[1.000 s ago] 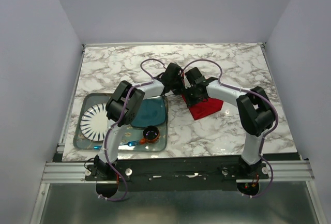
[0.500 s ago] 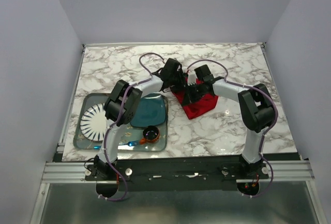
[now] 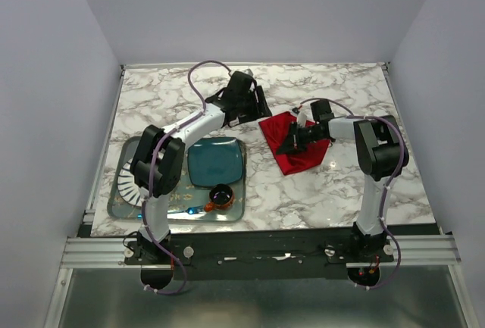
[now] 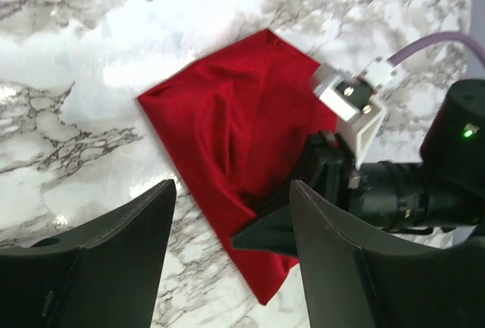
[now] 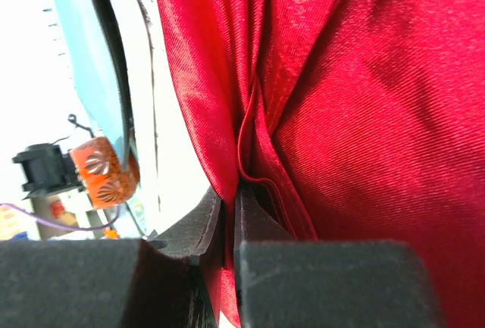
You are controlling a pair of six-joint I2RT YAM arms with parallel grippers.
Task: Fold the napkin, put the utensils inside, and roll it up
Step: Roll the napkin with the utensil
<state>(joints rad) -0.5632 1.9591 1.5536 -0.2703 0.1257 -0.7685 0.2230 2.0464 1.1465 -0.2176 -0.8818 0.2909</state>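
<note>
The red napkin (image 3: 303, 154) lies partly folded on the marble table, right of the tray. My right gripper (image 3: 291, 145) reaches in low from the right and is shut on a fold of the napkin (image 5: 341, 108); the cloth is pinched between its pads (image 5: 229, 218). My left gripper (image 3: 248, 105) hovers behind and left of the cloth, open, with nothing between its fingers (image 4: 114, 267). In the left wrist view the napkin (image 4: 227, 131) lies beyond its jaws, with the right gripper's finger (image 4: 273, 233) on the cloth. A blue utensil is in view on the tray.
A grey tray (image 3: 125, 207) at the front left holds a striped white plate (image 3: 140, 178), a teal plate (image 3: 216, 163), an orange-brown cup (image 3: 221, 195) and a blue plastic utensil (image 3: 186, 210). The cup (image 5: 102, 173) and tray edge also show in the right wrist view.
My left gripper opened, let go of the napkin and drew back toward the far left. My right gripper closed on a napkin fold.
</note>
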